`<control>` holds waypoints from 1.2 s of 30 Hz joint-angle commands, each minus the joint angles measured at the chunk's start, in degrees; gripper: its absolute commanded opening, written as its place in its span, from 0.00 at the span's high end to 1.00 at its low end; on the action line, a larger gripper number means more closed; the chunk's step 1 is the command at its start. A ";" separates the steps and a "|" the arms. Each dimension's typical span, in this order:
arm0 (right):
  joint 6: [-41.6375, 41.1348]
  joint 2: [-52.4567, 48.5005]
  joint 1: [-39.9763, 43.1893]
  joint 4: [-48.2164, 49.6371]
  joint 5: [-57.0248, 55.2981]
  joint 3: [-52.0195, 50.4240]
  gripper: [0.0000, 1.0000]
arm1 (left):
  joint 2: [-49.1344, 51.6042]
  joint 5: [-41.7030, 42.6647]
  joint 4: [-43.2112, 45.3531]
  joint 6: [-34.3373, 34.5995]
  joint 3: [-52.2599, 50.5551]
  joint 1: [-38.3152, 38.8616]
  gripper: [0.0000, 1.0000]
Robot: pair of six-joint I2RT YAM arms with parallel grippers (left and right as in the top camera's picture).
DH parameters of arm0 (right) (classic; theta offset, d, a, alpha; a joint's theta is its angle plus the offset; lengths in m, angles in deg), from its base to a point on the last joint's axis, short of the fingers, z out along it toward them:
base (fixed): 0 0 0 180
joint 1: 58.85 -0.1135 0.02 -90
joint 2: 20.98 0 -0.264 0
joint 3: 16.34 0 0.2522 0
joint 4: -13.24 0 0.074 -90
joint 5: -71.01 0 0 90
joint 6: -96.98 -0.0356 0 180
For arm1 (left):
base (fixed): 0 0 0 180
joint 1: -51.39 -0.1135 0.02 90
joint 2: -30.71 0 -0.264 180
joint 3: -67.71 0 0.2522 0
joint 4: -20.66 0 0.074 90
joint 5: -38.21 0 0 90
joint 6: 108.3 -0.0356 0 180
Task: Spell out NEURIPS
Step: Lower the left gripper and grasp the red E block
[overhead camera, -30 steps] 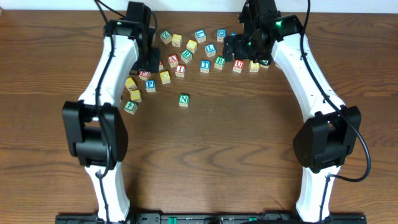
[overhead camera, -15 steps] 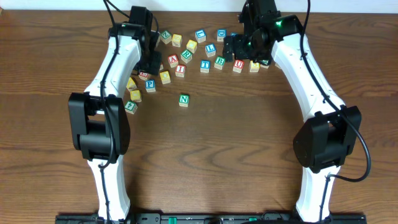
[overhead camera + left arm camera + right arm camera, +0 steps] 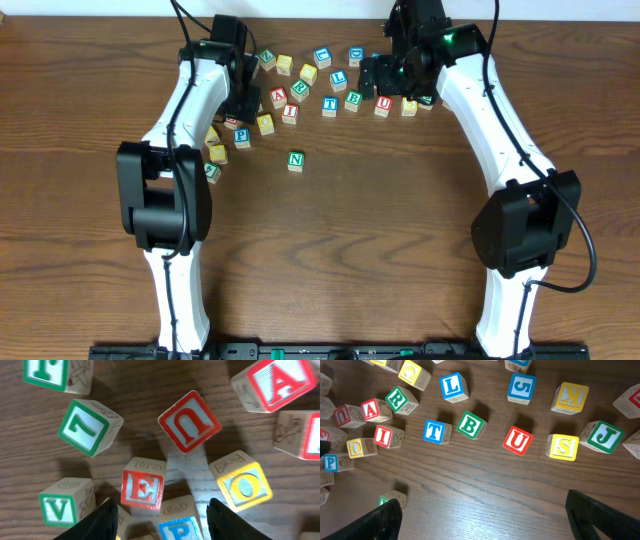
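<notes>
The green N block [image 3: 295, 160] stands alone on the wooden table, in front of the scattered letter blocks. My left gripper [image 3: 241, 101] hovers open and empty over the left cluster. In the left wrist view its fingers [image 3: 162, 527] straddle a blue P block [image 3: 178, 527], with a red E block [image 3: 142, 489] just beyond and a red U block [image 3: 190, 421] farther on. My right gripper [image 3: 385, 76] is wide open and empty above the right cluster [image 3: 490, 520]. Near it lie a red U [image 3: 517, 440], yellow S [image 3: 563, 446], green B and green J.
Other blocks lie around: yellow O [image 3: 245, 485], green V [image 3: 62, 507], red A [image 3: 277, 382], blue T [image 3: 434, 431], red I [image 3: 470, 424], blue L [image 3: 453, 386], green R [image 3: 605, 436], yellow K [image 3: 571, 396]. The table's back edge is just behind the blocks.
My left arm has swung slightly to the right, and its elbow now partly covers a green block at the left. Its gripper stays over the left cluster. The right arm has not moved.
</notes>
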 commanded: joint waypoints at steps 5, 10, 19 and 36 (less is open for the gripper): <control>-0.63 0.04 -1.18 0.04 -0.26 1.18 0.01 | 1.33 -0.11 0.46 -0.74 -0.46 -2.71 0.44; -0.63 0.04 -1.18 0.04 -0.26 1.18 0.01 | 1.44 2.62 0.52 -2.54 -0.50 -3.48 0.44; -0.63 0.04 -1.18 0.04 -0.26 1.18 0.01 | 1.70 4.24 1.90 -2.86 -1.11 -3.37 0.44; -0.63 0.04 -1.18 0.04 -0.24 1.18 0.01 | 4.24 4.42 2.99 -1.75 -1.11 -3.37 0.45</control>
